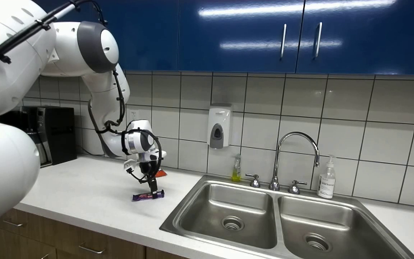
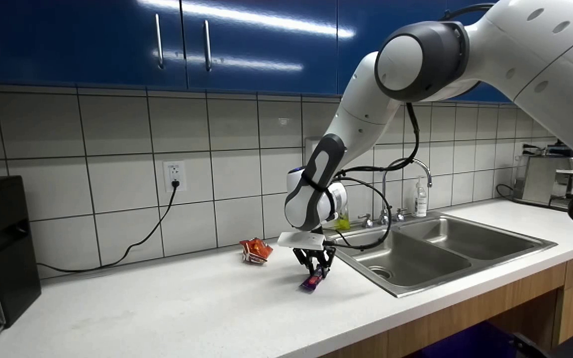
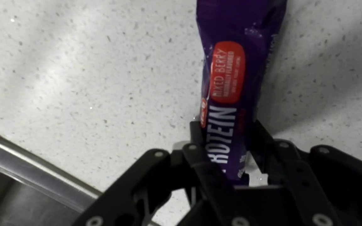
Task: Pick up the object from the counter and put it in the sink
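The object, a dark purple bar packet with a red label (image 3: 228, 72), lies at counter height on the white counter (image 1: 95, 183). It also shows in both exterior views (image 1: 142, 196) (image 2: 310, 284). My gripper (image 3: 226, 131) points down, its two fingers against the packet's long sides near one end. The gripper shows in an exterior view too (image 2: 318, 271). The fingers hide part of the packet's sides. I cannot tell if the packet is slightly lifted. The steel double sink (image 1: 278, 219) is beside the packet; its rim shows in the wrist view (image 3: 36, 168).
An orange-red crumpled packet (image 2: 255, 250) lies on the counter near the tiled wall. A chrome faucet (image 1: 276, 165), a yellow-green bottle (image 1: 236, 169) and a pump bottle (image 1: 326, 180) stand behind the sink. A black machine (image 1: 58, 133) stands at the counter's far end.
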Action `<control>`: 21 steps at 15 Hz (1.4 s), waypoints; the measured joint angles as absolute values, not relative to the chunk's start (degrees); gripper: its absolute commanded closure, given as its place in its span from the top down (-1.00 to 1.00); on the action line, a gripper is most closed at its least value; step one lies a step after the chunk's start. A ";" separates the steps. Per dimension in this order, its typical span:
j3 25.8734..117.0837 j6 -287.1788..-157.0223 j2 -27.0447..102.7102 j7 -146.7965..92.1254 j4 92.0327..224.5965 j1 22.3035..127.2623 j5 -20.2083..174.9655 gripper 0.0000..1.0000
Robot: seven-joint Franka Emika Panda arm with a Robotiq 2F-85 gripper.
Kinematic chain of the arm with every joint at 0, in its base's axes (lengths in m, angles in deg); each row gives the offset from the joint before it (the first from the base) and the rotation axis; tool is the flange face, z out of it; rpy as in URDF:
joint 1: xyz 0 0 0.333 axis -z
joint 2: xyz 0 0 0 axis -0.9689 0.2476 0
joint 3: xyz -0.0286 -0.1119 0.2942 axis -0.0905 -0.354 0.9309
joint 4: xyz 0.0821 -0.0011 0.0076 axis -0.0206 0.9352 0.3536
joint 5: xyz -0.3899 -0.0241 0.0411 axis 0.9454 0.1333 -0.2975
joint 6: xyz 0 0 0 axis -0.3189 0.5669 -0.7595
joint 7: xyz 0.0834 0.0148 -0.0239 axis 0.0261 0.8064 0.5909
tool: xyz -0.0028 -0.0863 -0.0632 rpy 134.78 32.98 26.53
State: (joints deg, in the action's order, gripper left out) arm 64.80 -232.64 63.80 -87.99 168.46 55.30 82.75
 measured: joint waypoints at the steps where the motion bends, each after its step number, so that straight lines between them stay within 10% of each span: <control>1: 64.80 -232.61 63.81 -87.99 168.44 55.33 82.75 -0.70; 21: 63.13 -230.69 61.43 -87.75 167.50 55.45 85.22 -0.71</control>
State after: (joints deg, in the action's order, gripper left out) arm 63.13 -230.69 61.43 -87.75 167.50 55.45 85.22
